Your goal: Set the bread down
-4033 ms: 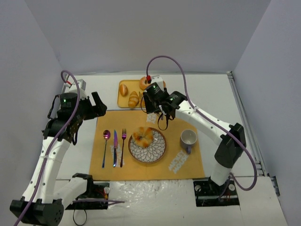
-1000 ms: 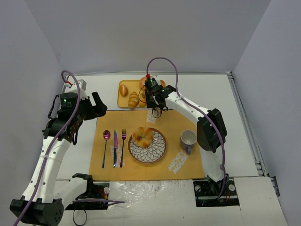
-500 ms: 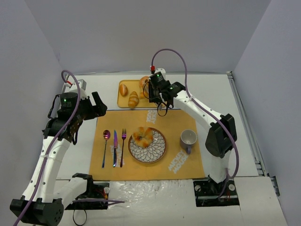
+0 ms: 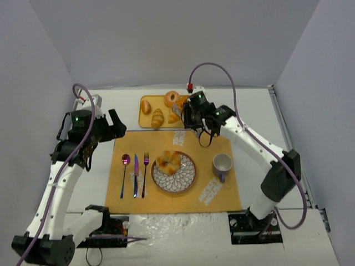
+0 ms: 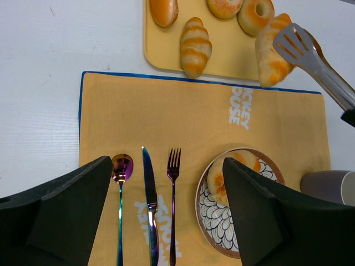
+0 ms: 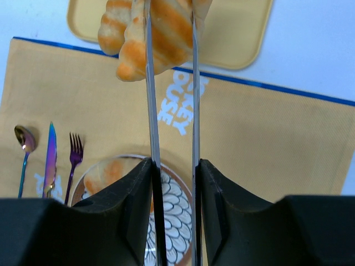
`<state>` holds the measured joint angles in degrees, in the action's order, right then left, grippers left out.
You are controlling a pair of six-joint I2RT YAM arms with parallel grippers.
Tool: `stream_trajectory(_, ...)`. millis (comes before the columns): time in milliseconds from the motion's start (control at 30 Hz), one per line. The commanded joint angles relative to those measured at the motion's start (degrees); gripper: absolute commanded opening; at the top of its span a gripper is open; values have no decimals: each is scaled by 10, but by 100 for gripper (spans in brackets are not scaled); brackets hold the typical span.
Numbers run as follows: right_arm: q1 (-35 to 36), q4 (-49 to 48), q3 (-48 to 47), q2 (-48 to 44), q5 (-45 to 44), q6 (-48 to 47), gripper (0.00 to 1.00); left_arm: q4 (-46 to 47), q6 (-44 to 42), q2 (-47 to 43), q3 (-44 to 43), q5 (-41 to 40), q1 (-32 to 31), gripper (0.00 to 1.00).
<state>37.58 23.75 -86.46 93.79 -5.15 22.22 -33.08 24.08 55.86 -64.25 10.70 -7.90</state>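
Observation:
My right gripper (image 4: 192,113) is shut on metal tongs (image 5: 310,52). The tongs clamp a striped bread roll (image 4: 174,114) over the near right edge of the yellow tray (image 4: 145,121). In the right wrist view the roll (image 6: 161,33) sits at the tong tips, above the placemat. A patterned plate (image 4: 186,176) on the mat holds another bread (image 4: 168,160). My left gripper (image 4: 113,124) is open and empty, hovering left of the mat; its wrist view looks down on the cutlery and plate (image 5: 222,221).
The tray holds a round roll (image 4: 146,105), a striped roll (image 4: 157,117) and two donuts (image 4: 171,98). A spoon (image 4: 125,172), knife (image 4: 135,174) and fork (image 4: 145,172) lie left of the plate. A grey cup (image 4: 222,163) stands to its right.
My right arm reached over the tray, then shifted a little right. The tongs now hold a roll at the tray's near right edge. The left arm has not moved.

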Motion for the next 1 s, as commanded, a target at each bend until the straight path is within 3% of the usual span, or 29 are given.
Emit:
stream_trajectory(0,6,-21,45,-124,34,-1,12,38,-2,-4,-11,6,3,78)
stream_trajectory(167,10,0,113,-228,90,16,12,38,-2,-5,-11,6,3,77)
stream_trajectory(400,54,52,168,-314,103,27,13,38,-2,-6,-11,5,3,77)
stream_trajectory(667,166,107,228,-376,25,91,12,39,-2,-5,-11,5,3,77)
stream_trajectory(967,189,149,286,-406,-7,128,12,39,-1,-3,-11,8,3,77)
